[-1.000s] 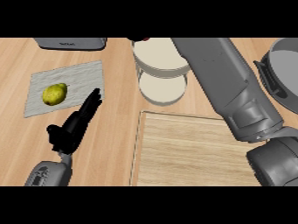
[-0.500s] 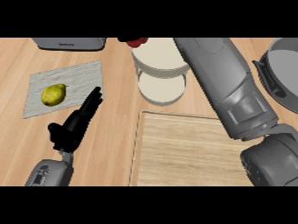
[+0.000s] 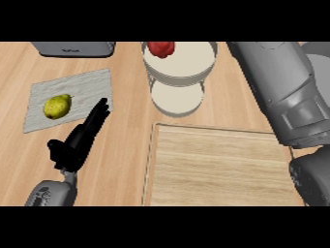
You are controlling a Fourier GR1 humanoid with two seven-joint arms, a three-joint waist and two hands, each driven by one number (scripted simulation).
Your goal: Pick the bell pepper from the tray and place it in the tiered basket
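The red bell pepper [image 3: 160, 49] is seen lying in the tiered basket's [image 3: 196, 72] upper bowl by the counter's far edge, beside the right forearm, whose hand is hidden, its fingers' state untellable.

I see the wooden counter [image 3: 125, 160] carrying a grey cloth [image 3: 82, 89], a tiered basket [image 3: 178, 99], a wooden tray [image 3: 217, 167] and a dark appliance [image 3: 73, 48].

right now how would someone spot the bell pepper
Find the white tiered basket at the counter's far middle, two round dishes stacked. The bell pepper sits in its upper dish at the far rim. It is the only red item; the fruit on the grey mat is yellow.
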